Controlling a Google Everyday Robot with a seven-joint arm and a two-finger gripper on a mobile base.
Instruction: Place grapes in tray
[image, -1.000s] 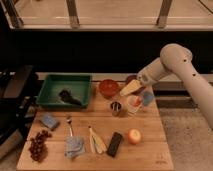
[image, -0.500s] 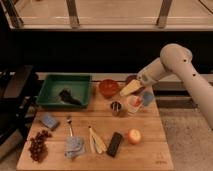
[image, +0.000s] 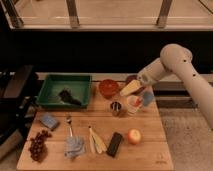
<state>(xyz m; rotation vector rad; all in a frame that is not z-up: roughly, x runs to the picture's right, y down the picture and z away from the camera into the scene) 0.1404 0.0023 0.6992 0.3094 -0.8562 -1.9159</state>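
One grapes (image: 37, 146) bunch front-left; one tray (image: 65, 77); tool (image: 127, 91) near red bowl (image: 108, 88).

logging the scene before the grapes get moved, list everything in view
grapes: one bunch, dark red-purple, board's front left
tray: one, green, back left
dark lump: one, inside the tray
red bowl: one, right of the tray
metal cup: one, silver, mid-board
white cup: one, beside the metal cup
apple: one, yellow-red, front right
black bar: one, left of the apple
sponge: one, blue, left edge
utensil: one, silver, beside the sponge
cloth: one, grey-blue, right of the grapes
board: one, wooden, underneath
arm: one, white, from the right
gripper: one, yellowish, open and empty, by the white cup
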